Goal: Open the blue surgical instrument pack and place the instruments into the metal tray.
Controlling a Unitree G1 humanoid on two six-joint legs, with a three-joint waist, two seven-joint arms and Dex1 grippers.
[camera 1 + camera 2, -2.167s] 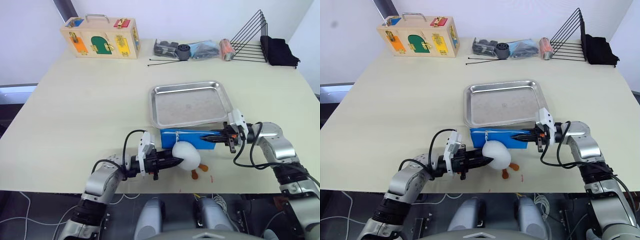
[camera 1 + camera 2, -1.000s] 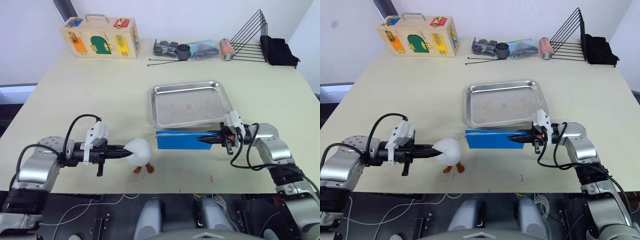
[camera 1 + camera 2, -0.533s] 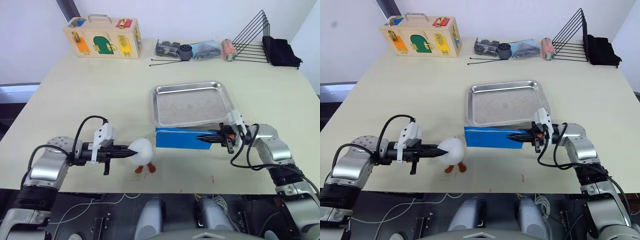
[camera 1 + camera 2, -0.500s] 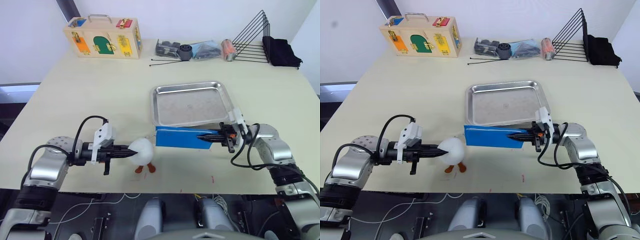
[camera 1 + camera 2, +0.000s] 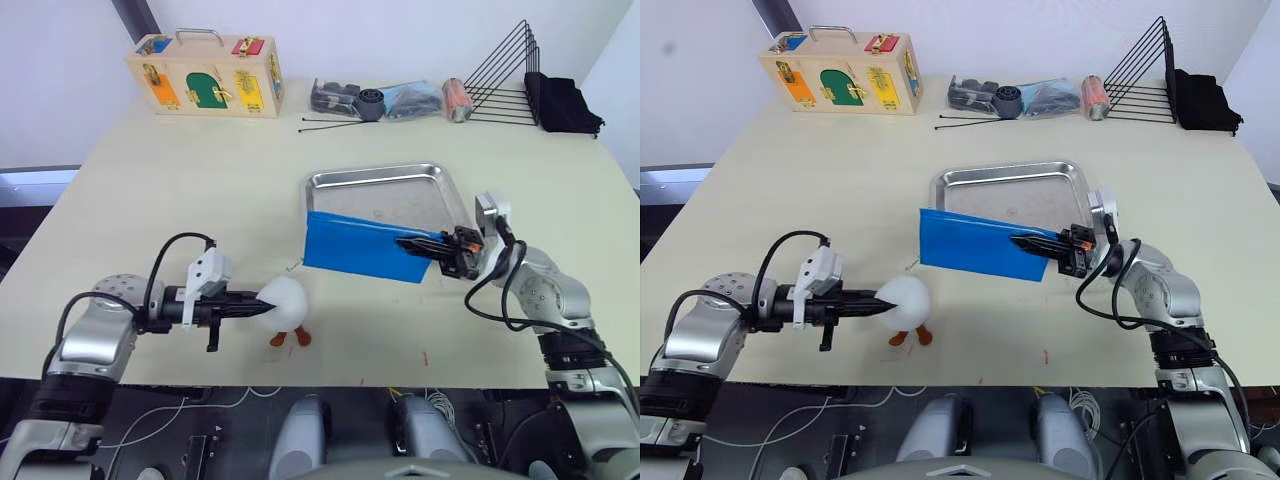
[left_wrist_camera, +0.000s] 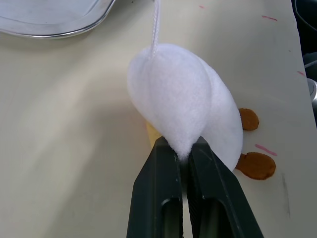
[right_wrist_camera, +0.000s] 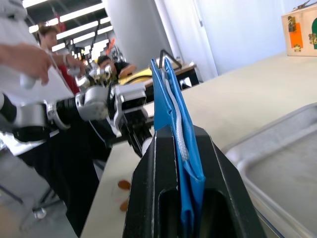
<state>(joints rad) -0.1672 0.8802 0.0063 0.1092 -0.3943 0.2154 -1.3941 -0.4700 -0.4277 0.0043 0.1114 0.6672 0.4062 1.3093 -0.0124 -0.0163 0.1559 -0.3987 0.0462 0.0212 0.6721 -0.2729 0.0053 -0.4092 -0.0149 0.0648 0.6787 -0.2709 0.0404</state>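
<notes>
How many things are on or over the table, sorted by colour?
Blue: 1, the pack
Silver: 1, the tray
White: 1, the soft toy
Wood: 1, the latch box
Black: 6, the wire rack, the cloth, the round piece, the bag of dark parts and the two thin ties
Red: 1, the can
Blue and grey: 1, the other bag
Total: 12

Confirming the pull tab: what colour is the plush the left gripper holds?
White plush with orange feet, clearest in the left wrist view.

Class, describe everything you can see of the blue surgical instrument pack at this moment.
The blue surgical instrument pack is a flat rectangular pouch of plain blue fabric, still closed. The right hand is shut on its right edge and holds it lifted and tilted over the near rim of the metal tray. In the right wrist view a pale cord runs along its pinched edge.
</notes>
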